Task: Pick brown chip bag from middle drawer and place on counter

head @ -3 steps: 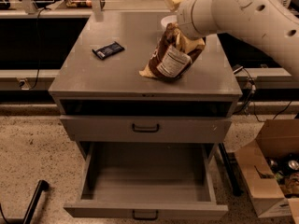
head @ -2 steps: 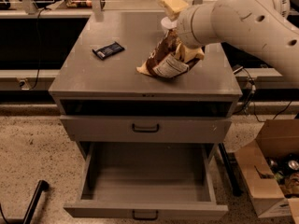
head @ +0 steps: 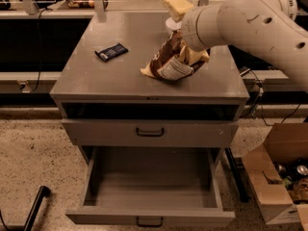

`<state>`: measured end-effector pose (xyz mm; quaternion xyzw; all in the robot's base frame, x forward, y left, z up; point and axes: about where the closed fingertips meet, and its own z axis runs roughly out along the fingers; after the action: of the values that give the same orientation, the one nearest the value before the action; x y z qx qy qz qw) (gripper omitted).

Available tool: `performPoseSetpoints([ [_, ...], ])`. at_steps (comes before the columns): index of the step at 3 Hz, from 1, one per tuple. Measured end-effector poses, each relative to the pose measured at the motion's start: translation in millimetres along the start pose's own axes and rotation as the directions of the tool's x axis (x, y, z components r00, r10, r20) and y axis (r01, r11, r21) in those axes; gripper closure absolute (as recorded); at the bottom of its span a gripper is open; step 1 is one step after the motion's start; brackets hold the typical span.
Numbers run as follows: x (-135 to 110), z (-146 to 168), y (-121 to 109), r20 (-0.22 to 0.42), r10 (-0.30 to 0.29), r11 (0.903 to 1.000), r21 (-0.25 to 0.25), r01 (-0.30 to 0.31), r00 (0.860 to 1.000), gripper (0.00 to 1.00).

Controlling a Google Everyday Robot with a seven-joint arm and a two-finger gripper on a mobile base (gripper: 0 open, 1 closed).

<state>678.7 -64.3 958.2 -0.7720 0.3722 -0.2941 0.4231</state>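
Observation:
The brown chip bag (head: 168, 64) lies tilted on the counter (head: 96, 78), right of centre, with its cream-yellow part toward the front. My gripper (head: 188, 38) is right at the bag's upper end, at the tip of the large white arm that reaches in from the right. The arm hides where gripper and bag meet. The middle drawer (head: 149, 216), the lowest one, is pulled out and empty inside.
A small black wrapped bar (head: 111, 52) lies on the counter's left part. A white bowl (head: 170, 24) peeks out behind the bag. The drawer front above (head: 149, 132) is closed. An open cardboard box (head: 279, 182) stands on the floor at right, and a black pole (head: 36, 207) at bottom left.
The bag has tipped from nearly upright to lying lower and further left on the counter. The arm has shifted slightly left and down with it.

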Motion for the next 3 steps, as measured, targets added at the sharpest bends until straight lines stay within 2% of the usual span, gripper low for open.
performPoseSetpoints([
  [1,-6,1,5,0.006,0.019,0.9998,0.01,-0.019,1.0,0.18],
  [2,-17,9,13,0.031,0.044,0.9989,0.011,-0.045,0.999,0.42],
  [3,-33,25,16,0.067,0.046,0.9989,0.007,-0.047,0.997,0.4],
])
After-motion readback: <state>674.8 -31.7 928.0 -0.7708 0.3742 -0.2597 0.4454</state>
